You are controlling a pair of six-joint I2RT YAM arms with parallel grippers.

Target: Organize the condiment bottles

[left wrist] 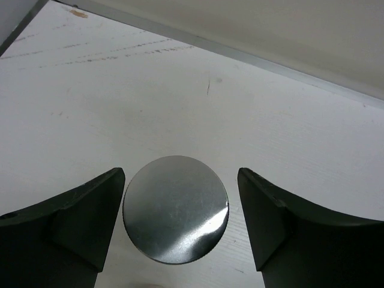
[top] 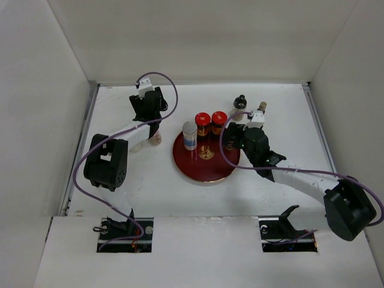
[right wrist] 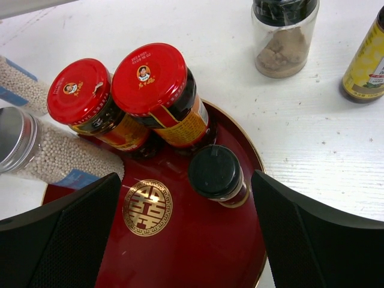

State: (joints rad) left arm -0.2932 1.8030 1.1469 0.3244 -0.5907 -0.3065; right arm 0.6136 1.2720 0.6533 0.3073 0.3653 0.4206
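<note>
While the right gripper [right wrist: 186,180] gapes, the left gripper [left wrist: 181,174], also parted, straddles a silver cap [left wrist: 175,210], jar hidden.

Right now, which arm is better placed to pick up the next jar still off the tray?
Left, I'd judge: the left gripper straddles a silver-capped jar standing on the table. The right gripper hovers open over the tray, above a black-capped bottle already on it.

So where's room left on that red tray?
The tray is bare across its near half, from the gold emblem to the rim. Its far side is crowded: two red-capped jars, a bead jar, a small black-capped bottle.
</note>
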